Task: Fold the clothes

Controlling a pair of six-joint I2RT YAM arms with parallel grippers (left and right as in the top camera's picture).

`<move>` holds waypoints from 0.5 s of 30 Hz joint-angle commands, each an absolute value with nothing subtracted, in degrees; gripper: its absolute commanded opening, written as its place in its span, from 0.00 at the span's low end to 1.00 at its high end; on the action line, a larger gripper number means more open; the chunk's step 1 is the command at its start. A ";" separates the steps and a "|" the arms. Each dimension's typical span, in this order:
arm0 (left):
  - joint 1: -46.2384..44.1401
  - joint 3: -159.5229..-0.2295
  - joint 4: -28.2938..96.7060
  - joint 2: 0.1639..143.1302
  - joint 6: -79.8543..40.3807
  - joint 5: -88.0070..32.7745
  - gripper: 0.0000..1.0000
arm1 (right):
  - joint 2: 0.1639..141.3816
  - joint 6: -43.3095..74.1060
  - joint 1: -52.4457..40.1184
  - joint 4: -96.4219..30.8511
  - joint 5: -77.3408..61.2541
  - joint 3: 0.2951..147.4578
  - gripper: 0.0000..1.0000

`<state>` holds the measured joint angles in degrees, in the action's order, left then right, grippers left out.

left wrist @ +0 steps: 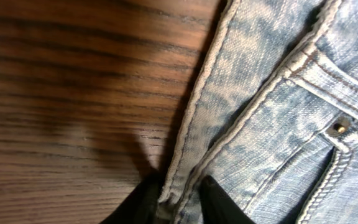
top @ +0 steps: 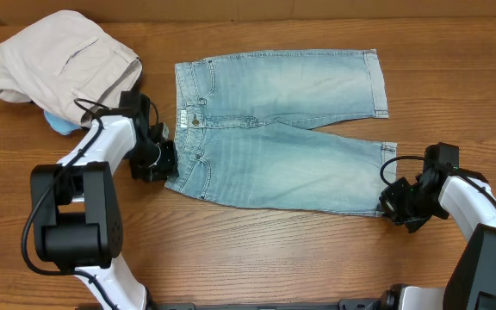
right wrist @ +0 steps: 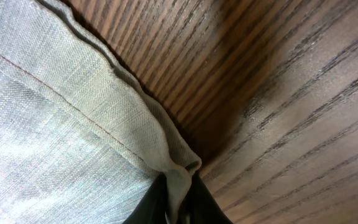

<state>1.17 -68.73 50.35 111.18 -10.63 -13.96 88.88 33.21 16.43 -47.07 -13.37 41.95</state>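
Light blue faded jeans (top: 274,129) lie flat across the table, waistband to the left, legs to the right. My left gripper (top: 165,168) is at the near corner of the waistband. In the left wrist view its black fingers (left wrist: 219,202) are still part open around the waistband edge (left wrist: 185,180). My right gripper (top: 392,207) sits at the near leg's hem corner. In the right wrist view both fingers (right wrist: 197,202) are shut on a fold of the hem (right wrist: 178,180).
Beige trousers (top: 63,60) lie bunched at the back left, with a bit of light blue cloth (top: 61,126) under them. Bare wood tabletop (top: 257,254) runs along the front.
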 commanded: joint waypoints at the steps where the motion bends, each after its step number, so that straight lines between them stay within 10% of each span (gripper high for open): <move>1: 0.73 -65.39 49.91 113.34 -12.05 -15.55 0.27 | 88.73 32.99 16.36 -46.28 -12.45 41.21 0.10; 6: 1.32 -65.67 51.33 113.34 -10.28 -16.10 0.59 | 88.73 32.99 16.36 -46.30 -12.47 41.21 0.10; 15: 4.51 -68.84 56.88 113.34 -5.02 -24.03 0.55 | 88.73 32.60 16.36 -46.11 -12.45 41.21 0.11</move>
<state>4.23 -68.71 55.57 111.57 -7.77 -22.11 88.88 32.97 16.43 -46.98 -13.34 41.95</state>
